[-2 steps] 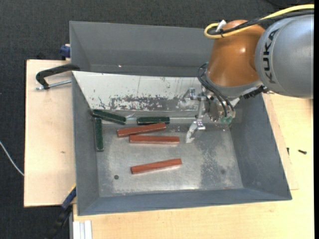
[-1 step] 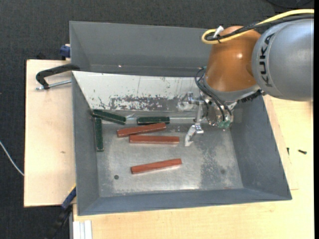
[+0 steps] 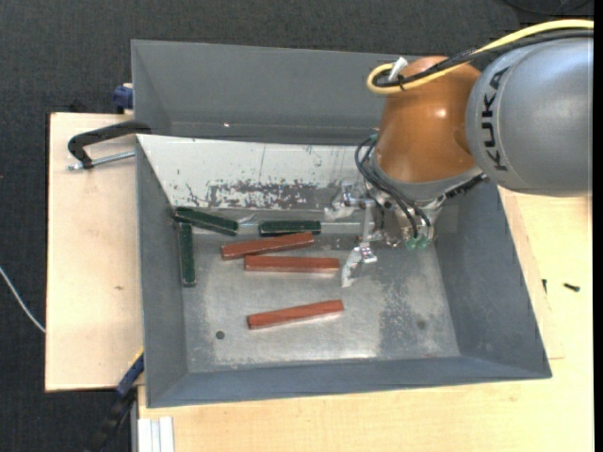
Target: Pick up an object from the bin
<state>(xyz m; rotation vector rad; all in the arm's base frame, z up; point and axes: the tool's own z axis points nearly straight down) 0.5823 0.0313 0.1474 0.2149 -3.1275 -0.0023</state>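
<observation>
Middle red-brown bar (image 3: 292, 264): flat, lying roughly level on the bin floor, centre of frame. Its right end is right at the gripper (image 3: 356, 264). Contact can't be confirmed, and the bar is not seen gripped. Gripper tip is down near the floor, just right of centre. Spread or pressed together: cannot tell from this angle.

Upper red-brown bar (image 3: 268, 246): just above the middle one, slightly tilted with its right end higher. The two are close, maybe touching at the left part. Its right end stops short of the gripper.

Lower red-brown bar (image 3: 296, 315): well apart, below the other two, lower centre of frame, right end a bit higher.

Short dark green bar (image 3: 289, 226): level, just above the upper red-brown bar, left of the gripper body.

Two more dark green bars at centre left. The slanted green bar (image 3: 205, 220) runs down to the right. The upright green bar (image 3: 187, 255) runs top to bottom below the slanted one's left end. The two meet or nearly meet at the upper-left corner.

Grey bin (image 3: 283, 375): sloped walls, scuffed back wall.

Arm (image 3: 542, 111) enters from the upper right, with an orange cover (image 3: 424, 125) above the gripper and a yellow cable (image 3: 499, 45) looped over it.
</observation>
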